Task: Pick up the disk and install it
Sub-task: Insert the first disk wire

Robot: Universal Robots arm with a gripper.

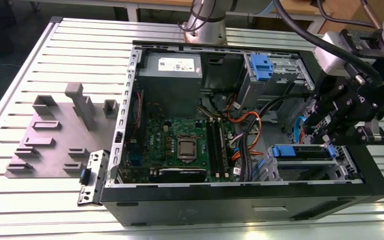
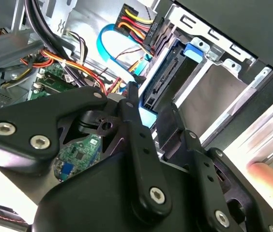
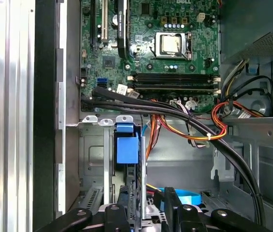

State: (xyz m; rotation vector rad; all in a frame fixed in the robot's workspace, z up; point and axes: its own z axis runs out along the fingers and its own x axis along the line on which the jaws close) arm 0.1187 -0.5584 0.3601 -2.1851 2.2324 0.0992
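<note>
The disk (image 1: 303, 152) sits in the lower drive bay at the case's front corner on the exterior view's right, its blue rails and tab facing up. In the first wrist view the disk (image 3: 128, 150) stands edge-on in its slot. My gripper (image 1: 327, 142) hovers just above that bay. In both wrist views its black fingers (image 3: 171, 209) straddle the disk's end (image 2: 161, 89), and cables show through a gap between one finger and the disk. The gripper (image 2: 153, 113) looks open and holds nothing.
The open computer case (image 1: 245, 192) lies on a slatted table, with motherboard (image 1: 178, 145), cable bundles (image 3: 185, 116) and a blue bracket (image 1: 261, 67) on the upper bay. A grey fixture plate (image 1: 52, 140) lies on the exterior view's left. A person's fingers (image 2: 272, 174) rest beside the case.
</note>
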